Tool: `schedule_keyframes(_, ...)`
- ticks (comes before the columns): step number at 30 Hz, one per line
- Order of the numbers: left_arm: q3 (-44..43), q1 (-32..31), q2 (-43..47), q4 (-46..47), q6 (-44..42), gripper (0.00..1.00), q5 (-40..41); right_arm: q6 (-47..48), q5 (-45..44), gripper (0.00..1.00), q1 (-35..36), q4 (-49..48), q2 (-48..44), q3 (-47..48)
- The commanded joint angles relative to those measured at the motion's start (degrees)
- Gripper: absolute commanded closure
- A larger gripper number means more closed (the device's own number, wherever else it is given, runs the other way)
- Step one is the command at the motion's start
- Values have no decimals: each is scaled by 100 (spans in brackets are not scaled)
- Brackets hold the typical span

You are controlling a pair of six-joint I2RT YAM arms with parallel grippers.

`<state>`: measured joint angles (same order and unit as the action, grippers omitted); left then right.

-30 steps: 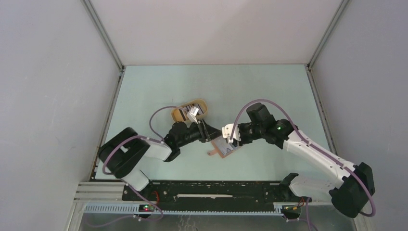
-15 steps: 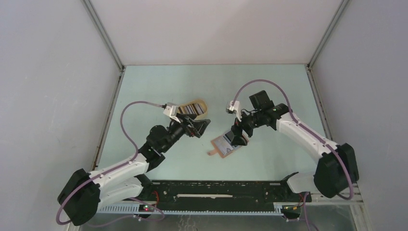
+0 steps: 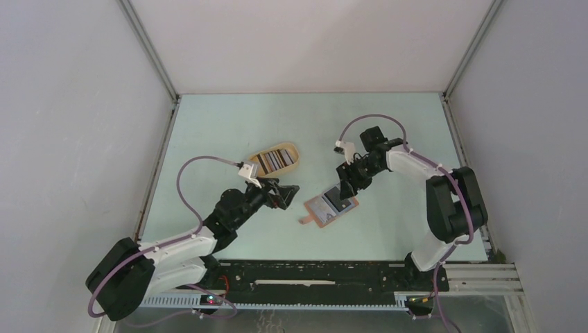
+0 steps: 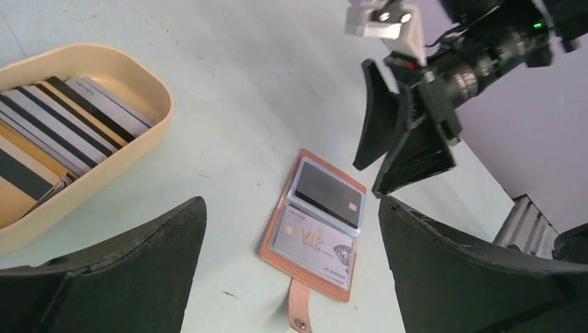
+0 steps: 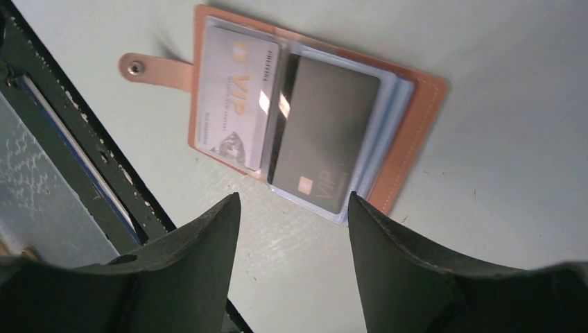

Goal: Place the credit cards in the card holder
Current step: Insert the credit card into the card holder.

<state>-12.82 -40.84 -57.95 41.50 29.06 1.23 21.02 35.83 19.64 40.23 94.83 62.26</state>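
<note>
The card holder (image 3: 331, 208) lies open on the table, its snap tab toward the near left. In its sleeves sit a silver VIP card (image 4: 315, 239) and a black card (image 4: 330, 195). More credit cards (image 4: 62, 132) lie stacked in the oval tan tray (image 3: 297, 155). My left gripper (image 3: 286, 193) hovers open just left of the holder, with nothing between its fingers. My right gripper (image 3: 344, 186) hangs open above the holder's far right edge, also empty. The right wrist view looks down on the holder (image 5: 410, 158) beyond that gripper's (image 5: 292, 201) tips.
The tray (image 4: 104, 173) stands behind and left of the holder. The black rail of the arm bases (image 3: 312, 274) runs along the near edge. Grey walls enclose the table on three sides.
Both grippers have opened, the left one drawing away from the card holder, back and to the left, the right one moving down toward the holder. The holder stays open on the table.
</note>
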Motion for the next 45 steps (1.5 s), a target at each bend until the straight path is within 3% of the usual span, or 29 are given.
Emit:
schedule_keyframes(1, 80, 31, -50, 662, -6, 2, -79, -187, -19, 35, -100, 189, 374, 269)
schedule_keyframes(5, 53, 33, -128, 701, 1, 2, -216, -196, 20, 40, -96, 286, 635, 379)
schedule_keyframes(29, 84, 30, -199, 799, 45, 3, -233, -194, -9, 46, -118, 455, 1072, 515)
schedule_keyframes(45, 71, 29, -216, 807, 54, 3, -233, -153, 268, 65, -105, 636, 1124, 597)
